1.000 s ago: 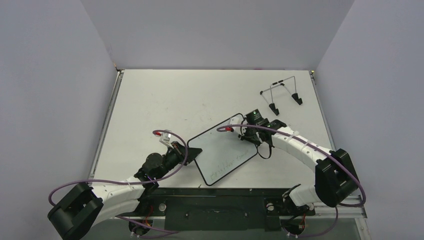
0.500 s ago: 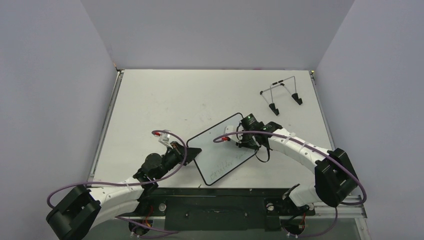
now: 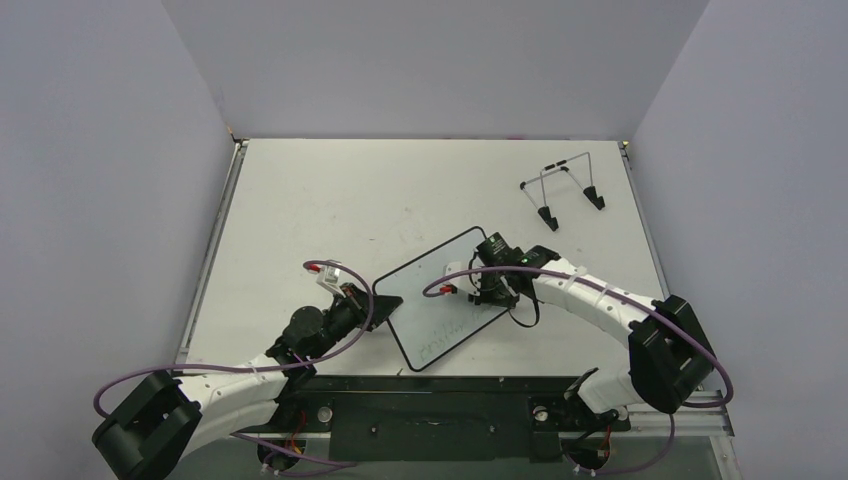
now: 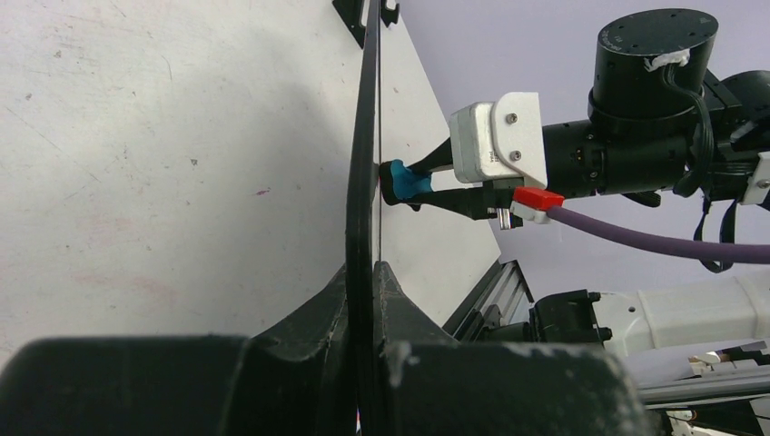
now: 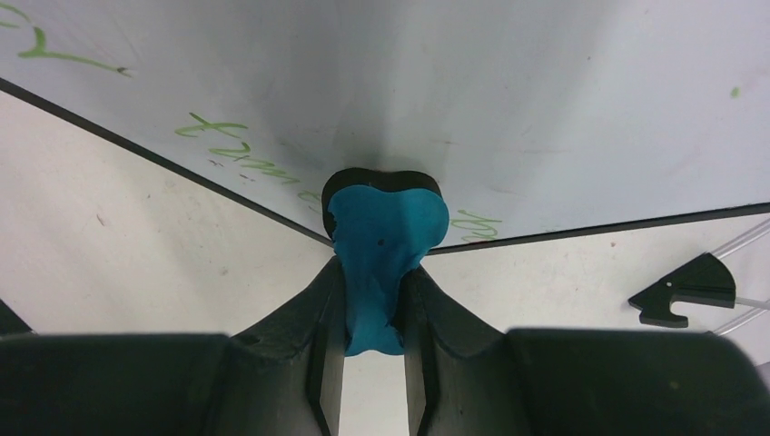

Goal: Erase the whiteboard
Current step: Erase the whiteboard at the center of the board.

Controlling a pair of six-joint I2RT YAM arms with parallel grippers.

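Note:
The whiteboard (image 3: 436, 305) lies tilted across the near middle of the table, with faint green handwriting near its lower edge. My left gripper (image 3: 386, 303) is shut on its left corner. In the left wrist view the board (image 4: 365, 163) shows edge-on between my fingers, with my left gripper (image 4: 372, 272) clamped on it. My right gripper (image 3: 487, 287) is shut on the blue eraser (image 5: 381, 227) and presses it onto the whiteboard (image 5: 472, 82) near its right edge. Green writing (image 5: 227, 145) lies beside the eraser. The eraser also shows in the left wrist view (image 4: 407, 182), touching the board.
A thin wire stand (image 3: 565, 188) with black feet stands at the back right of the table; one foot shows in the right wrist view (image 5: 686, 289). The table's near rail (image 3: 430, 395) runs just below the board.
My right gripper has slid left and nearer across the whiteboard with the eraser. The board's right part has shifted slightly. The left gripper holds still.

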